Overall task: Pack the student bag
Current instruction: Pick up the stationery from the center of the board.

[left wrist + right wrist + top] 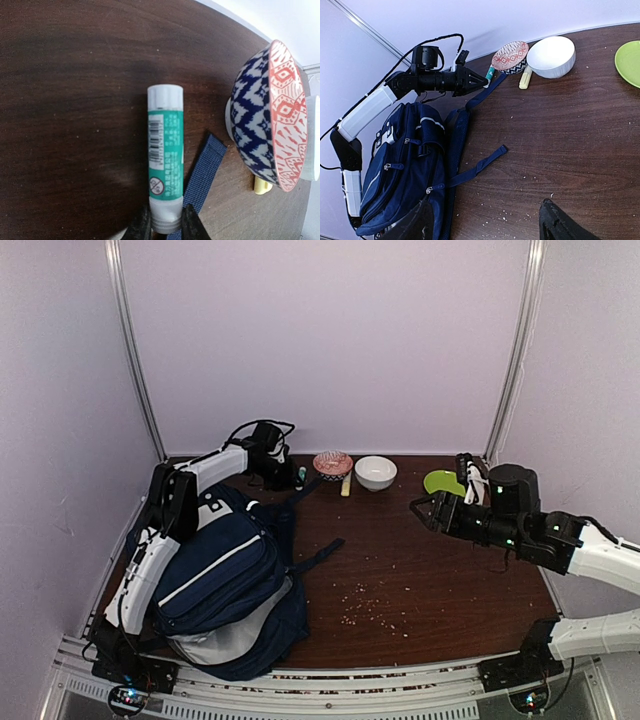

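The student bag, navy with white stripes, lies at the front left of the table, its grey lining showing at the near end. It also shows in the right wrist view. My left gripper is at the back of the table beyond the bag and is shut on the base end of a green glue stick with a white cap. The stick points away over the wood, next to a loose bag strap. My right gripper is open and empty above the table's right half.
A red-and-blue patterned bowl, a white bowl and a yellow stick-like item stand at the back middle. A green plate lies at the back right. Crumbs are scattered over the wood. Another bag strap trails to the right.
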`<state>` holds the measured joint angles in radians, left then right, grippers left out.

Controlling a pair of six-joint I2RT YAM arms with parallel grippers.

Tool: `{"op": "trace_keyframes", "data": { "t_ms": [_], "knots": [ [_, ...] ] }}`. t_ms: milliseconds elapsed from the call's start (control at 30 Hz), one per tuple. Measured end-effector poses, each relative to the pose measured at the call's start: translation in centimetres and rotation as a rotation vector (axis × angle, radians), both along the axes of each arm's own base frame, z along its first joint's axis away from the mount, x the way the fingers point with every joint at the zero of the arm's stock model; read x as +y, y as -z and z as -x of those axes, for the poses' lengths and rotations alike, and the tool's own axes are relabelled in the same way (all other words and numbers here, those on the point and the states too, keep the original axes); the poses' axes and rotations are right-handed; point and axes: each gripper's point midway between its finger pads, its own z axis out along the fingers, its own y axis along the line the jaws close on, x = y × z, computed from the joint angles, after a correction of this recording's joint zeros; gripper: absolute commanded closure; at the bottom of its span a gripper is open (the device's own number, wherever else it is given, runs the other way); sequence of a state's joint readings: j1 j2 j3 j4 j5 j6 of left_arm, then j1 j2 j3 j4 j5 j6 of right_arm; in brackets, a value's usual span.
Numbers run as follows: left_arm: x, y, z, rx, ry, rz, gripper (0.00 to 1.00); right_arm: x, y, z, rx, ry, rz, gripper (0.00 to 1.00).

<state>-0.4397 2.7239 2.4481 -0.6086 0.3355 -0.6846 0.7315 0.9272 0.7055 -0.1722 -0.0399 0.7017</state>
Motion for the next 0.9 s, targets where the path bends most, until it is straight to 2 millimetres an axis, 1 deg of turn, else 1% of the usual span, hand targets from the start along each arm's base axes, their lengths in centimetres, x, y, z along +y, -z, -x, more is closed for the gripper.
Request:
{"op": "trace_keyframes", "data": {
  "t_ms": [100,233,300,400,500,600,700,800,900],
  "knots": [
    [-0.2,-0.2,0.2,-0.015,0.007,0.025,0.77,-0.1,0.0,-0.1,0.000,0.003,0.000,0.28],
    [0.2,-0.3,1.7,0.003,0.013,0.021,0.78,-0.1,0.2,-0.1,0.003,0.004,0.003,0.28],
    [0.3,-0.6,2.4,0.010,0.018,0.020,0.79,-0.1,0.3,0.0,0.006,0.004,0.005,0.28],
    [0.5,-1.7,3.6,0.007,0.025,0.024,0.79,-0.1,0.4,-0.1,0.007,0.004,0.004,0.28],
    [0.6,-3.8,5.0,-0.006,0.038,0.036,0.79,0.0,0.5,-0.1,0.009,0.005,0.002,0.28],
    [0.1,-6.0,6.1,-0.038,0.060,0.054,0.80,0.0,0.9,-0.2,0.017,0.006,0.004,0.28],
    [-0.6,-8.2,7.8,-0.069,0.087,0.067,0.80,0.2,1.3,-0.2,0.028,0.000,0.006,0.28],
    [-1.4,-10.3,10.3,-0.097,0.126,0.083,0.80,0.3,1.9,-0.2,0.040,-0.003,0.008,0.28],
    [-2.2,-12.3,13.0,-0.125,0.179,0.097,0.81,0.7,1.8,-0.1,0.045,-0.016,-0.011,0.27]
  ]
}}
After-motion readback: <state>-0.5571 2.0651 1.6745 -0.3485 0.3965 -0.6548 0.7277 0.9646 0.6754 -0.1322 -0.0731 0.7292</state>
